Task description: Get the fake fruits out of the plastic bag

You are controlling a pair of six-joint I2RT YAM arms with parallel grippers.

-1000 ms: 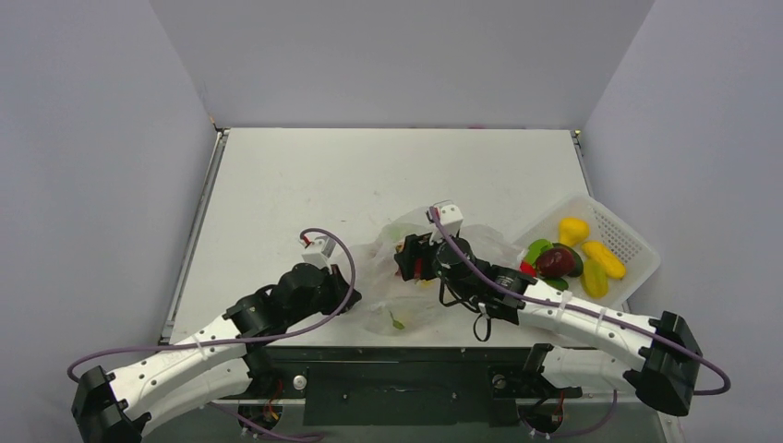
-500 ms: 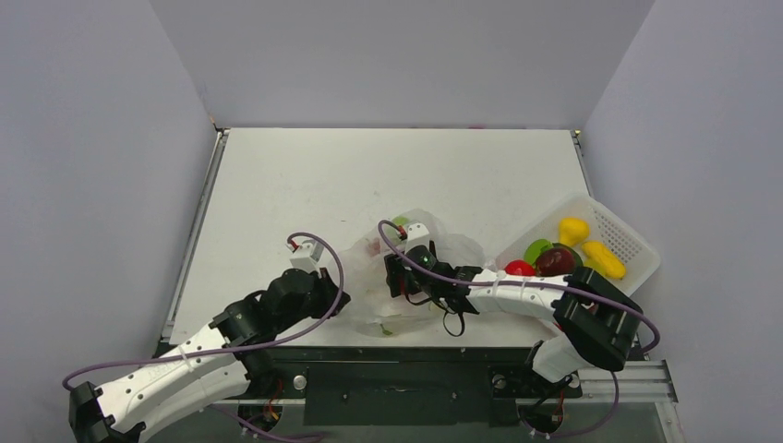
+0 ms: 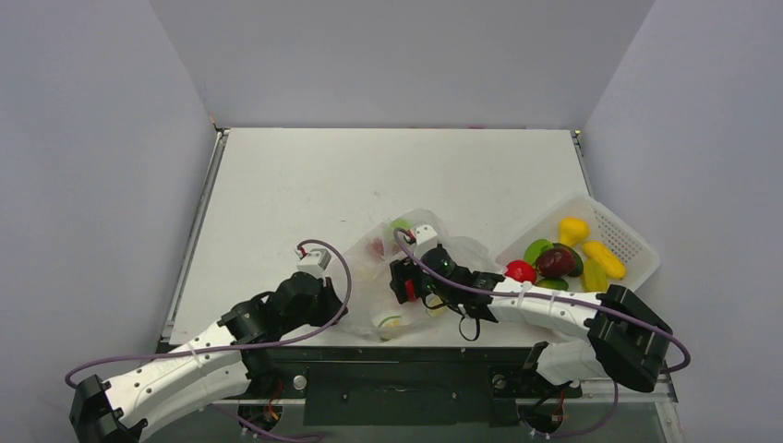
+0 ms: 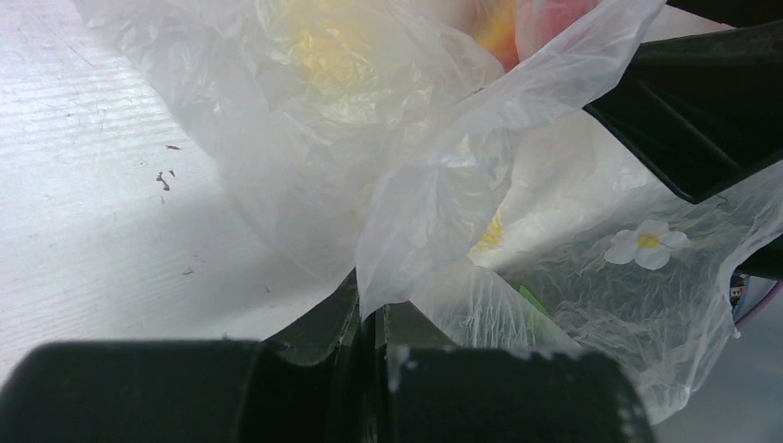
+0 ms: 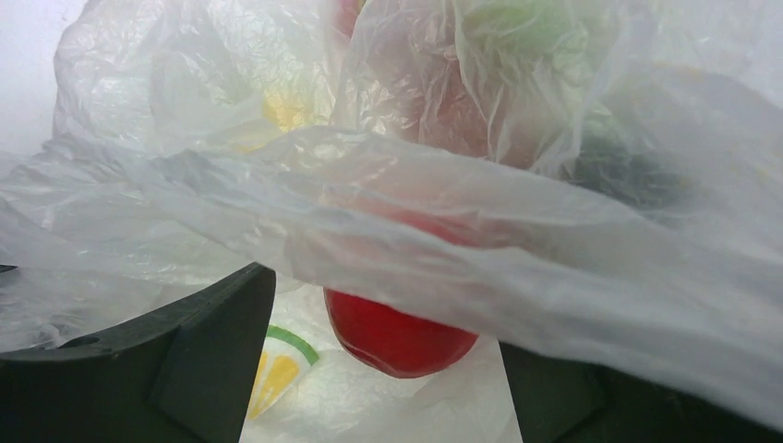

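My left gripper pinches the clear printed plastic bag, near centre; my right gripper gapes around a glossy red toy fruit inside. Other toy fruits already lie in the white perforated basket, right.

The plastic bag lies on the table, left of the basket.

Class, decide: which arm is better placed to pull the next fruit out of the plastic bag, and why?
Right. The right gripper is open among the folds of the plastic bag with a red fruit between its fingers, while the left gripper is shut on the film, likely anchoring it.
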